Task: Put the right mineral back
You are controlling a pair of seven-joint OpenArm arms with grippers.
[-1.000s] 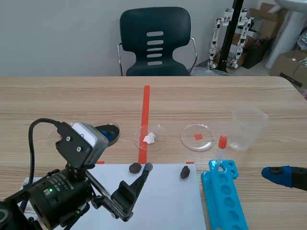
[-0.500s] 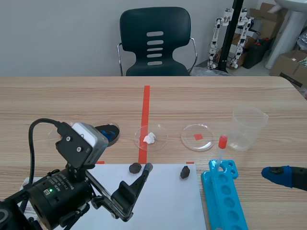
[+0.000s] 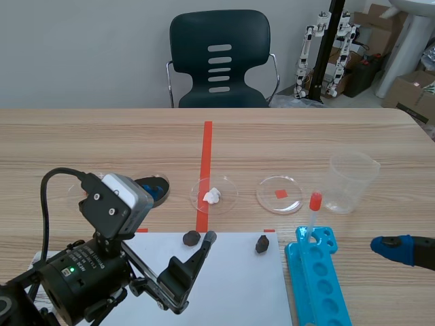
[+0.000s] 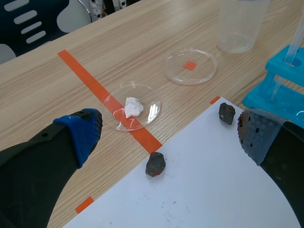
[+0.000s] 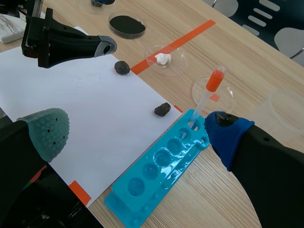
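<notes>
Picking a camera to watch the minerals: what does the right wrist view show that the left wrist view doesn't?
Only right wrist: the black-filled dish, the pipette's orange bulb, the open right tool. Both: the blue pad of the open left tool, the left mineral, the right mineral, the white lump in its dish, the empty dish, the blue rack.

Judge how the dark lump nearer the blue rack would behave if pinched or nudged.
The right mineral looks rigid and irregular, so a pinch may land on uneven faces and twist it. Lumpy, it would likely tumble rather than roll. On the smooth white paper it might slide if nudged.
</notes>
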